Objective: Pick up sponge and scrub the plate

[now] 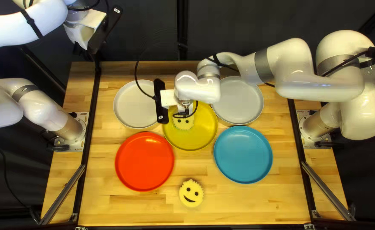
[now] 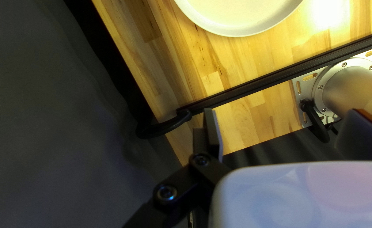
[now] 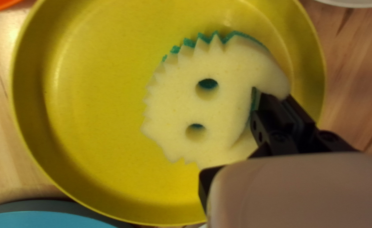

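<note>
In the top left view, my right arm [image 1: 296,70] is reaching in from the right side, and its hand [image 1: 184,111] is working low over the yellow plate [image 1: 196,138] near the middle of the frame. The task's sponge [image 1: 183,124], pale yellow with a jagged edge, is lying over the upper left part of that plate.

In the right wrist view, the right hand [image 3: 273,95] is pinching the sponge by its edge, one finger sitting in the mouth cutout and the other pressing from outside. A green layer is peeking out from under the jagged rim.

At the upper left of the top left view, my left hand [image 1: 84,47] is hanging beyond the worktop [image 1: 255,208]. In the left wrist view, the left hand [image 2: 282,112] is spreading its fingers wide, holding nothing; a pale plate is lying ahead of it.

On the worktop, a white plate [image 1: 132,104] is resting at the left of the yellow one, and a light grey plate [image 1: 243,104] at its upper right. A red plate [image 1: 145,161] is occupying the lower left, a blue plate [image 1: 243,154] the right of centre. A second sponge [image 1: 191,194], with a smiling face, is lying at the bottom centre.
</note>
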